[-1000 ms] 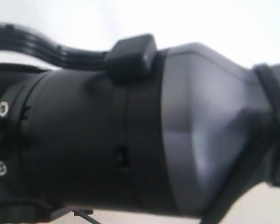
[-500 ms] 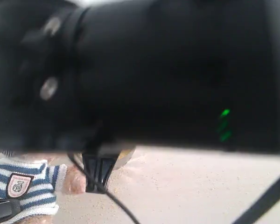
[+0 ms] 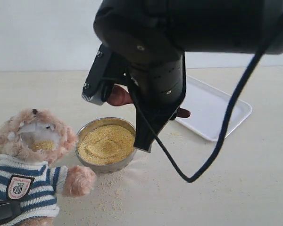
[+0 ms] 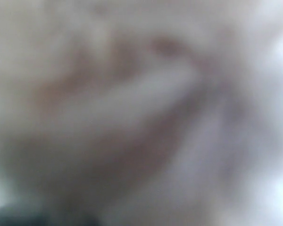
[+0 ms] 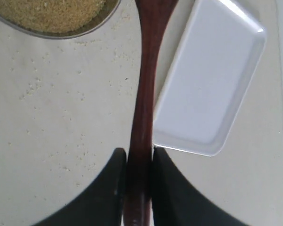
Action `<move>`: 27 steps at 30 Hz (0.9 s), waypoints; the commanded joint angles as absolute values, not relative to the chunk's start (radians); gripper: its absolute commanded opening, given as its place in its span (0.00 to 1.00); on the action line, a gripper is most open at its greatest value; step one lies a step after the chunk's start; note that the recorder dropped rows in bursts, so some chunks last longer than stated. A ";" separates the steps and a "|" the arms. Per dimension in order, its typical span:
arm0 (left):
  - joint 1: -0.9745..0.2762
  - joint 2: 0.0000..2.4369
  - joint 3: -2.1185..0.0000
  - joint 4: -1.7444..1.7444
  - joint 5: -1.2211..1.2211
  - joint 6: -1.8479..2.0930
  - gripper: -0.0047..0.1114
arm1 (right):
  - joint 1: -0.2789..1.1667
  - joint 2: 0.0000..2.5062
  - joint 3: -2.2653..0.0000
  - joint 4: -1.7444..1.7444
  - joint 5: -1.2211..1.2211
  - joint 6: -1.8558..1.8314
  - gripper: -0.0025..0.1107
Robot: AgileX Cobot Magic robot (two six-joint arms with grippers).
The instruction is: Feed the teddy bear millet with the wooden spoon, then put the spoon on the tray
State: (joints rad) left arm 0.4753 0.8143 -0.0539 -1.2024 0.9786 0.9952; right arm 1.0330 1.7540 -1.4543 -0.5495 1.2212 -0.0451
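The teddy bear point(image 3: 30, 141) sits at the front left in its striped shirt, with yellow grains on its muzzle. Beside it stands the metal bowl point(image 3: 106, 162) full of millet point(image 3: 106, 143). My right gripper point(image 5: 139, 153) is shut on the handle of the wooden spoon point(image 5: 148, 70); the spoon hangs above the table between the bowl point(image 5: 92, 23) and the tray point(image 5: 212, 84). In the exterior view the arm hides most of the spoon point(image 3: 119, 96). The tray point(image 3: 212, 106) lies at the right with nothing on it. The left wrist view is a blur of pale fur, so that gripper's jaws do not show.
Loose millet grains point(image 3: 108, 193) are scattered on the table in front of the bowl. A black cable point(image 3: 217, 150) loops down from the right arm over the table. A black part point(image 3: 2, 212) presses against the bear's lower left side.
The right arm, which filled the exterior view before, has moved away from that camera. The bear, bowl, tray and spoon now show.
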 commanded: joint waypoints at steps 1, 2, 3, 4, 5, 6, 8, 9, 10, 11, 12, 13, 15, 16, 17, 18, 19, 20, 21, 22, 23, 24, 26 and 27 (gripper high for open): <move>0.478 0.806 -0.052 -1.222 0.990 1.002 0.08 | 1.046 1.841 -1.455 -0.564 1.221 -0.088 0.03; 0.478 0.806 -0.052 -1.222 0.990 1.002 0.08 | 1.047 1.860 -1.455 -0.571 1.221 -0.090 0.03; 0.478 0.806 -0.052 -1.222 0.990 1.002 0.08 | 1.047 1.894 -1.455 -0.592 1.221 -0.098 0.03; 0.478 0.806 -0.052 -1.222 0.990 1.002 0.08 | 1.047 1.905 -1.455 -0.608 1.221 -0.098 0.03; 0.478 0.806 -0.052 -1.222 0.990 1.002 0.08 | 1.047 1.919 -1.455 -0.625 1.221 -0.098 0.03; 0.478 0.806 -0.052 -1.222 0.990 1.002 0.08 | 1.047 1.930 -1.455 -0.640 1.221 -0.098 0.03; 0.478 0.806 -0.052 -1.222 0.990 1.002 0.08 | 1.047 1.945 -1.455 -0.660 1.221 -0.098 0.03; 0.478 0.806 -0.052 -1.222 0.990 1.002 0.08 | 1.047 1.949 -1.455 -0.668 1.221 -0.098 0.03; 0.478 0.806 -0.052 -1.222 0.990 1.002 0.08 | 1.047 1.957 -1.455 -0.691 1.221 -0.098 0.03; 0.478 0.806 -0.052 -1.222 0.990 1.002 0.08 | 1.047 1.961 -1.455 -0.708 1.221 -0.098 0.03; 0.478 0.806 -0.052 -1.222 0.990 1.002 0.08 | 1.047 1.964 -1.455 -0.725 1.221 -0.098 0.03; 0.478 0.806 -0.052 -1.222 0.990 1.002 0.08 | 1.047 1.966 -1.455 -0.742 1.221 -0.098 0.03; 0.478 0.806 -0.052 -1.222 0.990 1.002 0.08 | 1.047 1.966 -1.455 -0.767 1.221 -0.098 0.03; 0.478 0.806 -0.052 -1.222 0.990 1.002 0.08 | 1.047 1.966 -1.455 -0.772 1.221 -0.098 0.03; 0.478 0.806 -0.052 -1.222 0.990 1.002 0.08 | 1.047 1.966 -1.455 -0.778 1.221 -0.098 0.03; 0.478 0.806 -0.052 -1.222 0.990 1.002 0.08 | 1.047 1.966 -1.455 -0.801 1.221 -0.098 0.03; 0.478 0.806 -0.052 -1.222 0.990 1.002 0.08 | 1.047 1.974 -1.455 -0.821 1.221 -0.098 0.03; 0.478 0.806 -0.052 -1.222 0.990 1.002 0.08 | 1.047 1.978 -1.455 -0.827 1.221 -0.098 0.03; 0.478 0.806 -0.052 -1.222 0.990 1.002 0.08 | 1.047 1.989 -1.456 -0.827 1.221 -0.098 0.03; 0.478 0.806 -0.052 -1.222 0.990 1.002 0.08 | 1.047 2.000 -1.456 -0.827 1.221 -0.098 0.03; 0.478 0.806 -0.052 -1.222 0.990 1.002 0.08 | 1.057 2.016 -1.456 -0.829 1.221 -0.103 0.03; 0.478 0.806 -0.052 -1.222 0.990 1.002 0.08 | 1.057 2.018 -1.456 -0.829 1.221 -0.105 0.03; 0.478 0.806 -0.052 -1.222 0.990 1.002 0.08 | 1.064 2.036 -1.458 -0.832 1.221 -0.105 0.03; 0.478 0.806 -0.052 -1.222 0.990 1.002 0.08 | 1.066 2.046 -1.460 -0.832 1.221 -0.105 0.03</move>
State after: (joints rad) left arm 0.4753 0.8143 -0.0539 -1.2024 0.9786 0.9952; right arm 1.0619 2.0376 -1.4543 -0.8230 1.2172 -0.0993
